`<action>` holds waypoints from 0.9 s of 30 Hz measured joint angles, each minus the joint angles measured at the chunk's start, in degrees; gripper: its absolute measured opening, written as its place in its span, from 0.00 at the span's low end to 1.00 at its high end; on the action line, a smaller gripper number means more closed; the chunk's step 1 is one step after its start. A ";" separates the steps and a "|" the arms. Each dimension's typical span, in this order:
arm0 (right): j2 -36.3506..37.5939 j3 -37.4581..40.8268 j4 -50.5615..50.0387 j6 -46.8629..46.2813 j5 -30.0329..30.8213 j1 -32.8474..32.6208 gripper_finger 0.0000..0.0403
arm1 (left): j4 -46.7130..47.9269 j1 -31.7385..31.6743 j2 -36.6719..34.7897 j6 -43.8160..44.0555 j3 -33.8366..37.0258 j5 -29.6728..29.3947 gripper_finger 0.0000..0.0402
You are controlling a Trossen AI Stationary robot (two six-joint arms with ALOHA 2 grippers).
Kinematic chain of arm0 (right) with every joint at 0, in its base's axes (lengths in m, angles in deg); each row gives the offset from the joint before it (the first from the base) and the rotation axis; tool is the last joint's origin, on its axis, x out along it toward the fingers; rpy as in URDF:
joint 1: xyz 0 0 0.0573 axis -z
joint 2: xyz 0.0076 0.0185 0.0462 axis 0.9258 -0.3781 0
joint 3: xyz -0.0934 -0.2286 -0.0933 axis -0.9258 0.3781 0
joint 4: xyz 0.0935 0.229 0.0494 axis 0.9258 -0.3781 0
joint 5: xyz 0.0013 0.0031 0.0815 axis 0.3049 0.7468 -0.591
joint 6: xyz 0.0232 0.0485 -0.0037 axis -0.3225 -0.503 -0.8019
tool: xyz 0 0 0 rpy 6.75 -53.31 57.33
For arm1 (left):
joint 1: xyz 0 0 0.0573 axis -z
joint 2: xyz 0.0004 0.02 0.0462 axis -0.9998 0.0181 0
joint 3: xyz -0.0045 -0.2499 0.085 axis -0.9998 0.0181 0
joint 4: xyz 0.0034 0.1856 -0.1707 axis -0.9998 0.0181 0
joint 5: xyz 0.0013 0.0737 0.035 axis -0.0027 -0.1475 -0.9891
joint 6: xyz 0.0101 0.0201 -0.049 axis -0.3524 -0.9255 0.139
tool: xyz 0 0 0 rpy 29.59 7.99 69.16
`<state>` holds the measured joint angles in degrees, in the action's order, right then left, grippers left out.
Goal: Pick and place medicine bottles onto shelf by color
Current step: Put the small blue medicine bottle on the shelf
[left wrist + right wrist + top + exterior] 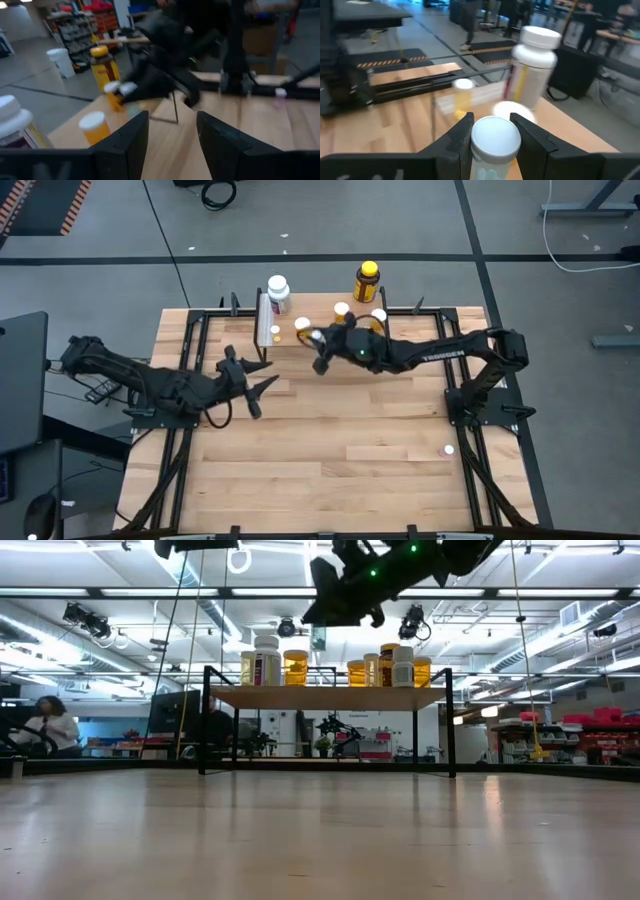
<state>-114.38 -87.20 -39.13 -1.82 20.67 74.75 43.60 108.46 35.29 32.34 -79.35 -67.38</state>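
While the right gripper [492,131] pinches a small white-capped bottle [494,137] just under its cap, the right arm reaches across the upper middle of the high view, putting the gripper [322,345] over the shelf [268,332]. The bottle's body is too hidden to tell its colour. In the low view the shelf [330,696] sits in the middle of the frame with the gripper above it near the top edge.

Already standing on the shelf are the large white bottle [265,662] at its left end, an orange bottle [296,667] just beside it, and a cluster of orange and white bottles [388,666] toward the right. From above, the dark amber bottle with the yellow cap [367,282] stands at the top centre, the large white bottle [278,293] to its left.

The left gripper [252,383] waits in the left middle of the high view, fingers spread and holding nothing.

The held bottle is probably light, rigid plastic with smooth, slippery round sides, so a grip across the body just below the cap should keep it from sliding or rolling. It is likely top-heavy in so narrow a form and would tip easily if set down tilted or nudged against its neighbours.
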 joint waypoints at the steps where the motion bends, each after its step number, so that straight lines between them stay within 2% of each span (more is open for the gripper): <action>1: 0.00 0.00 -0.08 -1.00 0.00 0.81 0.31 | 1.43 0.46 -0.23 0.60 0.04 -0.01 0.44; 5: 0.00 0.00 -1.14 -3.92 -0.15 4.22 0.32 | 2.43 2.04 -0.25 0.68 0.04 -0.02 0.44; 11: 0.00 0.00 1.71 -4.19 -3.98 8.99 0.32 | 2.13 3.85 -0.48 0.35 0.04 -0.02 0.43; 17: 0.00 0.00 1.27 -5.10 -7.29 13.48 0.32 | 0.19 5.28 -0.62 -3.99 0.04 -0.05 0.43; 21: 0.00 0.00 1.26 -5.30 -10.03 14.91 0.32 | -2.94 5.96 -0.64 -7.29 0.04 -0.04 0.43; 27: 0.00 -0.73 1.23 -2.41 -10.19 14.98 0.32 | -5.47 6.94 -0.68 -10.24 0.04 -0.04 0.43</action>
<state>-114.38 -87.94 -37.90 -4.23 10.48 89.74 38.13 115.41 34.61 22.11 -79.30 -67.42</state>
